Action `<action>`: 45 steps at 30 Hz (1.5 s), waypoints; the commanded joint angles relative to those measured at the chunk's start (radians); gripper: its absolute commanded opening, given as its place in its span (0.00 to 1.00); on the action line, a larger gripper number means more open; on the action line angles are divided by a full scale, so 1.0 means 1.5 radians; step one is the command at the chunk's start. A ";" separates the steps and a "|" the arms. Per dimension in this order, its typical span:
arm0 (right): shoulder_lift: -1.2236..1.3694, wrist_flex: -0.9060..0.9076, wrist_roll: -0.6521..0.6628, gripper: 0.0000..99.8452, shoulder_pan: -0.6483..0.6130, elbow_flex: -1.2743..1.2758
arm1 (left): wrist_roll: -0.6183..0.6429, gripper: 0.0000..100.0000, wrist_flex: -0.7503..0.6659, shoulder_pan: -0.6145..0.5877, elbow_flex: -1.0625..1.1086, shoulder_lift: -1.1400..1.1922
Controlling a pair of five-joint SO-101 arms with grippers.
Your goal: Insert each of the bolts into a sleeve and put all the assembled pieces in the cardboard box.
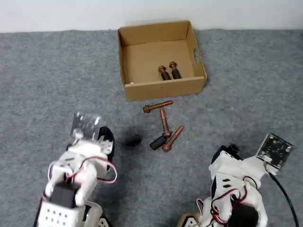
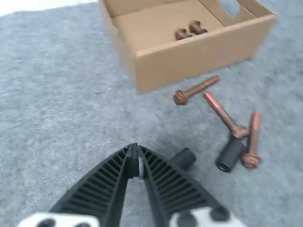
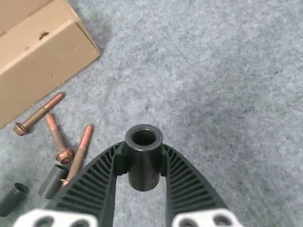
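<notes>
Step in hand: bolt-to-sleeve insertion. My right fingers (image 3: pixel 173 165) grip a black sleeve (image 3: pixel 143 156) upright, its bore open. My left fingers (image 2: pixel 137 158) are closed and empty, near a loose sleeve (image 2: pixel 182 158). The next move likely calls for the left fingers to open and take one of three loose bolts (image 1: pixel 164 122). These lie on the tabletop before the cardboard box (image 1: pixel 163 90), which holds two assembled pieces (image 1: pixel 169 72).

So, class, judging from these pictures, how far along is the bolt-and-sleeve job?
Done: two assembled pieces lie in the cardboard box. In hand: the right claw grips one black sleeve, its bore empty. Left: three bolts and two sleeves lie loose on the carpet, so three pairs remain to join and box.
</notes>
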 commanded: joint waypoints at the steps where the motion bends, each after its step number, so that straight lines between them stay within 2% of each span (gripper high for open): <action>1: -0.003 -0.002 0.005 0.01 0.008 -0.004 | -0.002 0.00 0.011 0.043 -0.162 0.231; 8: -0.003 -0.002 0.005 0.01 0.010 -0.004 | 0.002 0.00 0.059 0.162 -0.381 0.555; 16: -0.005 -0.003 0.005 0.01 0.008 -0.003 | 0.203 0.01 0.060 0.194 -0.591 0.821; 19: -0.006 -0.003 0.005 0.01 0.008 -0.003 | 0.250 0.02 0.061 0.197 -0.655 0.904; 25: -0.006 -0.003 0.005 0.01 0.008 -0.002 | 0.323 0.14 0.101 0.196 -0.782 1.051; 35: -0.008 -0.003 0.005 0.01 0.008 -0.002 | 0.345 0.15 0.197 0.194 -0.994 1.263; 45: -0.009 -0.003 0.004 0.01 0.008 -0.002 | 0.345 0.14 0.252 0.197 -1.132 1.420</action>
